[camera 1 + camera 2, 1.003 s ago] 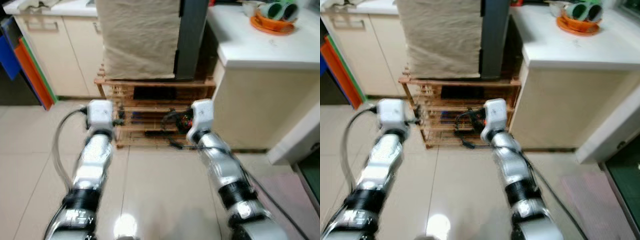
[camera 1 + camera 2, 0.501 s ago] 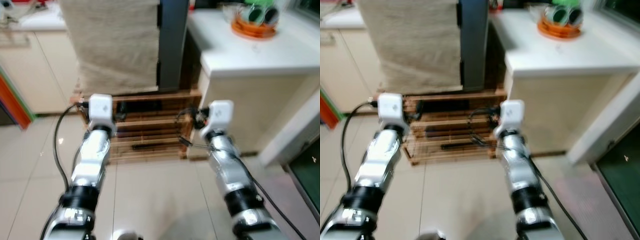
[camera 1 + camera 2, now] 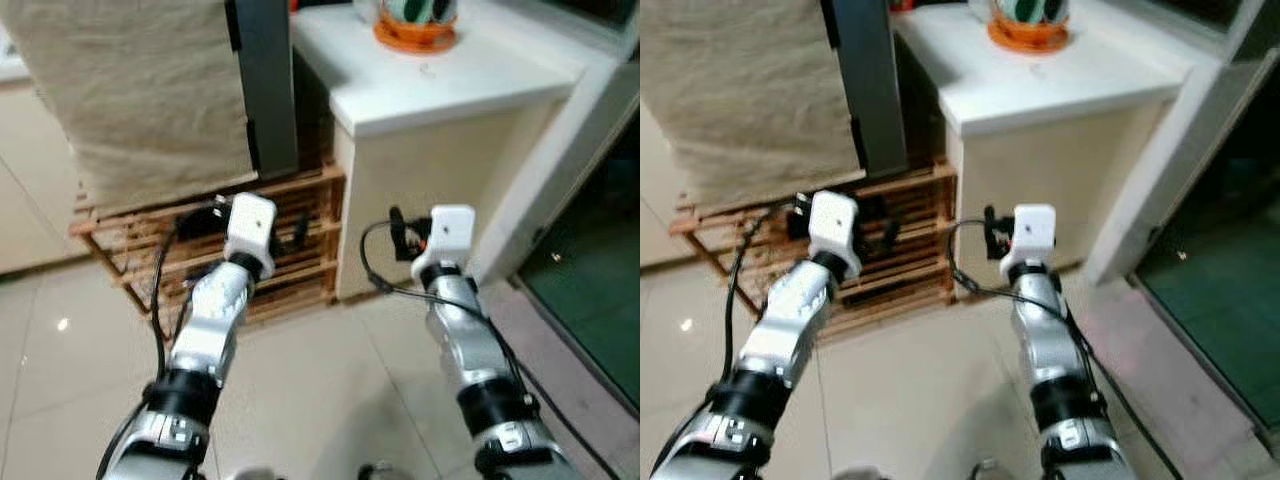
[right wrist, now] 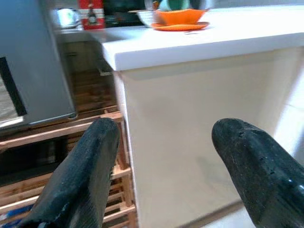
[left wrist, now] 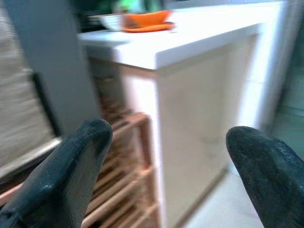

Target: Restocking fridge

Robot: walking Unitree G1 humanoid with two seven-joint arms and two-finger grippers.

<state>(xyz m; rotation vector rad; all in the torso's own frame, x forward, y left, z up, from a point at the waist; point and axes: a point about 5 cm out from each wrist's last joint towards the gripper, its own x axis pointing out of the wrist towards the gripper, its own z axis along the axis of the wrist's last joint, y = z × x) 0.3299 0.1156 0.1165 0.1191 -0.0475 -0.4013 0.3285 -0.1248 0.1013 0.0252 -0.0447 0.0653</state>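
Left end effector (image 5: 164,142), right end effector (image 4: 175,142) agape.

The contents of the orange dish (image 3: 415,30) on the white counter (image 3: 450,75) are cut off by the upper edge. The left wrist view is blurred. Items on the wooden rack (image 3: 300,250) sit in shadow, too dark to identify. The cloth-covered appliance (image 3: 140,90) is hidden beneath its covering.

Indoor light, softly blurred frames.
I am seeing even overhead light glaring off the glossy floor tiles (image 3: 60,325); the left wrist view is smearing, and the near black fingers (image 5: 71,171) are reading out of focus.
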